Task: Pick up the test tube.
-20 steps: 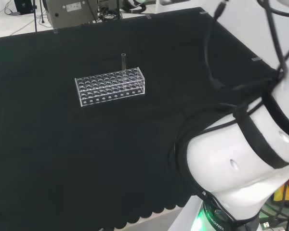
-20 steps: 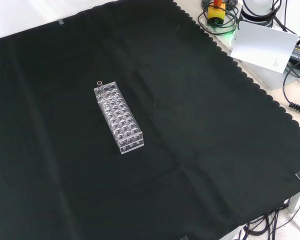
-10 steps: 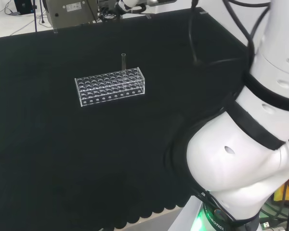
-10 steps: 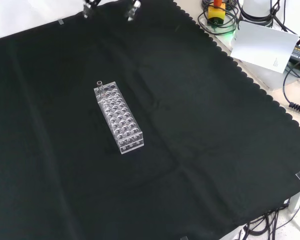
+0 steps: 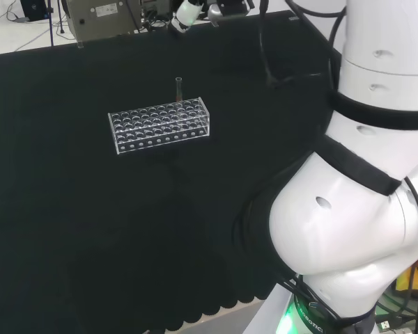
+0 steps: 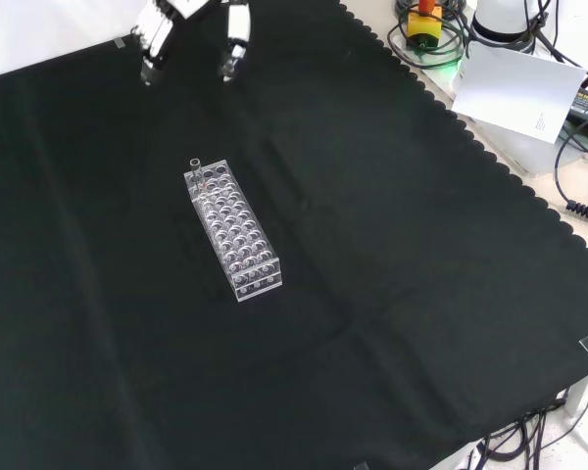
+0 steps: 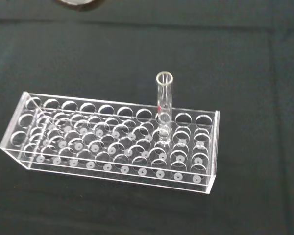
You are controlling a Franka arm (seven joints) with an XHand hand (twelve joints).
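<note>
Rack: a clear plastic block (image 6: pixel 233 230) with rows of round holes, long and box-shaped, lying flat on the black cloth (image 6: pixel 392 294).
Test tube: a thin clear glass cylinder (image 7: pixel 163 105) with an open round mouth and a small red mark on its side.
Tube position: it stands in a hole in an outer row near one end of the rack; in the front view (image 6: pixel 195 166) that is the rack's far end.
Tube axis: upright, long axis vertical, mouth upward, rising well above the rack's top.
Hand: black and white (image 6: pixel 191 29), fingers spread wide and pointing down, holding nothing, well beyond the rack's far end in the front view.
Cloth: matte, lightly creased, scalloped along its edge.
Change: the hand has come farther in over the cloth toward the rack than half a second ago; rack and tube have not moved.
</note>
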